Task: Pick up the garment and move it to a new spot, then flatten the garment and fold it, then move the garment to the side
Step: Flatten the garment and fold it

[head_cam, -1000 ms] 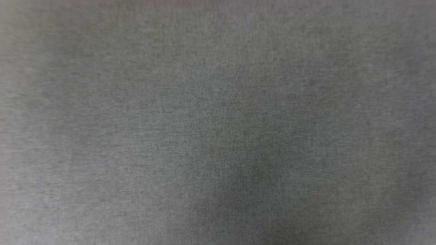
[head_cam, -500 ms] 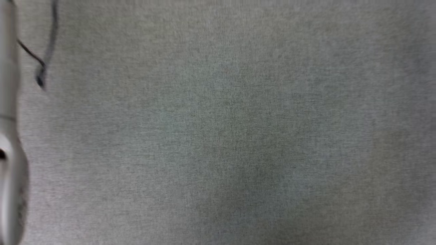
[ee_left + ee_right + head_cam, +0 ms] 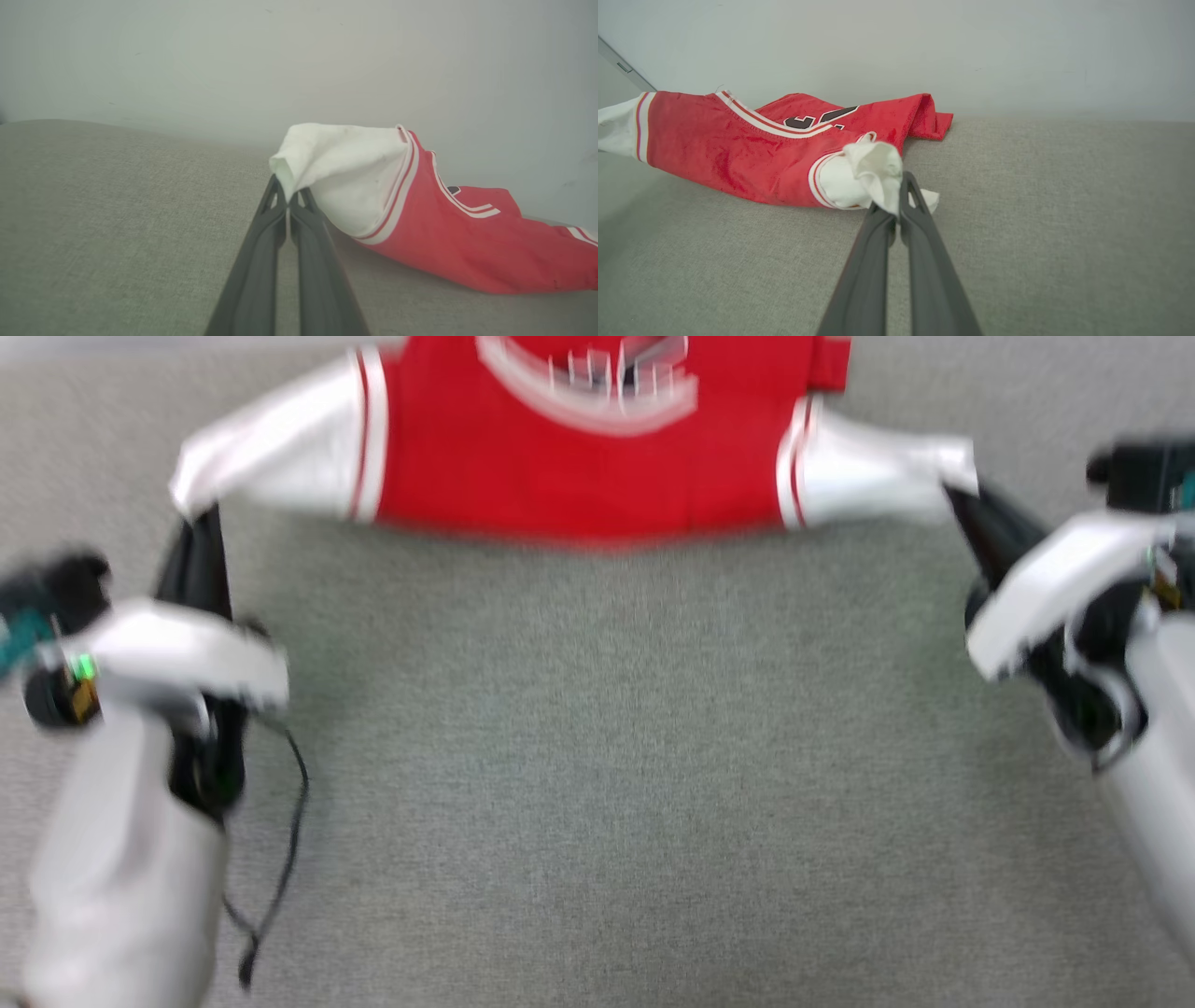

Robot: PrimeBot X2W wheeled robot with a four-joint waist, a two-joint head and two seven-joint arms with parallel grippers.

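Garment (image 3: pixel 579 476) is seen stretched sideways across the far part of the grey fabric surface (image 3: pixel 597 784), close to a pale wall (image 3: pixel 299 56), with its red body slung between the two grippers. The white sleeve (image 3: pixel 271 457) on the robot's left is raised and pinched at its end between the closed fingers of the left gripper (image 3: pixel 193 518). The other sleeve (image 3: pixel 868 471) is clamped likewise by the right gripper (image 3: pixel 957 499).

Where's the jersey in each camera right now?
Head: jersey top centre, a sleeve out each side.
Left wrist: jersey right of centre, sleeve pinched in left claw.
Right wrist: jersey left of centre, sleeve pinched in right claw.
Shared landmark: the striped collar.
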